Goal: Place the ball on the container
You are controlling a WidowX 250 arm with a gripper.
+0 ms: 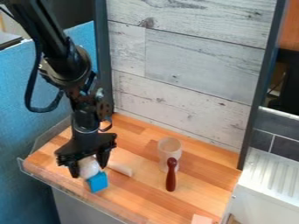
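My gripper [88,165] is low over the left end of the wooden surface, its two fingers closed on either side of a whitish ball [88,168]. Directly in front of the ball is a blue block [97,182], which overlaps its lower edge in this view; whether they touch I cannot tell. To the right of the gripper, near the middle of the surface, a pale beige cup-like container [169,148] stands upright.
A dark red handled object [171,175] lies in front of the container, overlapping it in view. Between gripper and container lies a pale cylinder [120,169]. A pinkish block [201,219] is at the front edge. A plank wall [187,65] rises behind.
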